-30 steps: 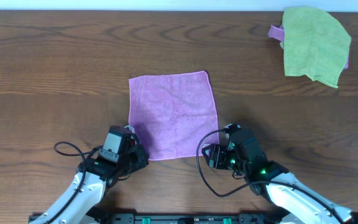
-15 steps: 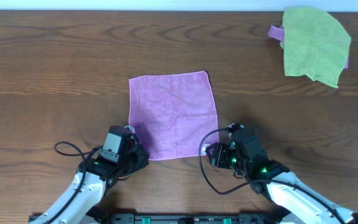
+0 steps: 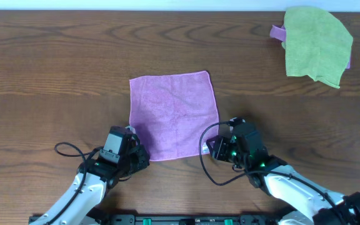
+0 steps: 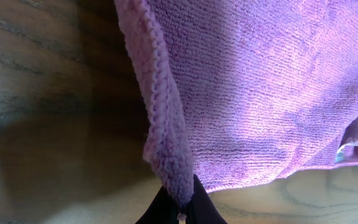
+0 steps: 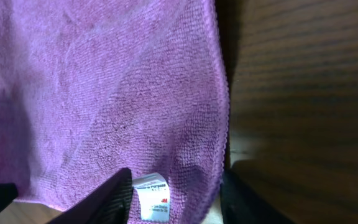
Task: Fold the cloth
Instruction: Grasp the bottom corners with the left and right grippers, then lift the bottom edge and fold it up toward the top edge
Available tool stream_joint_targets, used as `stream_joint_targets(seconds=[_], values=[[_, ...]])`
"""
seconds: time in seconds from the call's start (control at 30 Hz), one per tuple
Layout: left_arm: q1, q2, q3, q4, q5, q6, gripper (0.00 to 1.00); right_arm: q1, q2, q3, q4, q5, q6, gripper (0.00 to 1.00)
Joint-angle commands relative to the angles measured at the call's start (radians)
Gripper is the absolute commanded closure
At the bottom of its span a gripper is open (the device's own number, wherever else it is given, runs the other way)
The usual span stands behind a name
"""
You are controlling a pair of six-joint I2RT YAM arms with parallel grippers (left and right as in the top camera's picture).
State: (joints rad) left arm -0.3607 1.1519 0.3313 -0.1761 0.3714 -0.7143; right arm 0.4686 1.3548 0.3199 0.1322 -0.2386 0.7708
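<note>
Left gripper [image 4: 182,208]: your wrist view shows it clamped on the cloth [image 3: 174,115] at its near-left corner; overhead hides that.
Right gripper [image 5: 176,193]: jaws apart, straddling the near-right corner's white tag [image 5: 151,198].

Cloth [image 3: 174,115] flat at centre of surface [image 3: 55,62]. Smaller cloth [image 3: 317,45] at 2 o'clock from it, well apart, near far edge. Left tool [image 3: 132,140] at cloth's 7 o'clock corner, corner pinched. Right tool [image 3: 212,149] at 5 o'clock corner, fingers [image 5: 114,194] either side. Label [image 5: 151,196] on that corner.

One flat purple cloth [image 3: 174,115], one green cloth [image 3: 317,44], two hands [image 3: 134,142] [image 3: 209,149].
</note>
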Motion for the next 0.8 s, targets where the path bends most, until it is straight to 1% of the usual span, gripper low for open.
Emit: stream_joint_targets(seconds=[0.0, 0.13, 0.2, 0.3, 0.43, 0.47, 0.5, 0.77], values=[[0.002, 0.005, 0.003, -0.003, 0.013, -0.007, 0.94, -0.007, 0.055, -0.051, -0.058, -0.029, 0.03, 0.57], [0.002, 0.005, 0.003, -0.003, 0.013, -0.007, 0.94, -0.007, 0.055, -0.053, -0.103, -0.032, 0.047, 0.6], [0.002, 0.005, 0.003, -0.003, 0.013, -0.007, 0.94, -0.007, 0.055, -0.053, -0.106, -0.031, 0.044, 0.63], [0.002, 0.005, 0.003, -0.003, 0.013, -0.007, 0.94, -0.007, 0.056, -0.053, -0.101, -0.031, 0.044, 0.78], [0.002, 0.005, 0.003, -0.003, 0.014, -0.007, 0.94, -0.007, 0.056, -0.053, -0.105, -0.02, 0.044, 0.92], [0.002, 0.005, 0.003, -0.003, 0.014, -0.007, 0.94, -0.008, 0.056, -0.053, -0.105, -0.019, 0.044, 0.96], [0.002, 0.005, 0.003, -0.003, 0.014, -0.007, 0.94, -0.008, 0.056, -0.053, -0.101, -0.02, 0.043, 0.98], [0.002, 0.004, 0.06, -0.01, 0.041, 0.013, 0.94, -0.008, 0.055, -0.018, -0.062, -0.055, 0.029, 0.98]])
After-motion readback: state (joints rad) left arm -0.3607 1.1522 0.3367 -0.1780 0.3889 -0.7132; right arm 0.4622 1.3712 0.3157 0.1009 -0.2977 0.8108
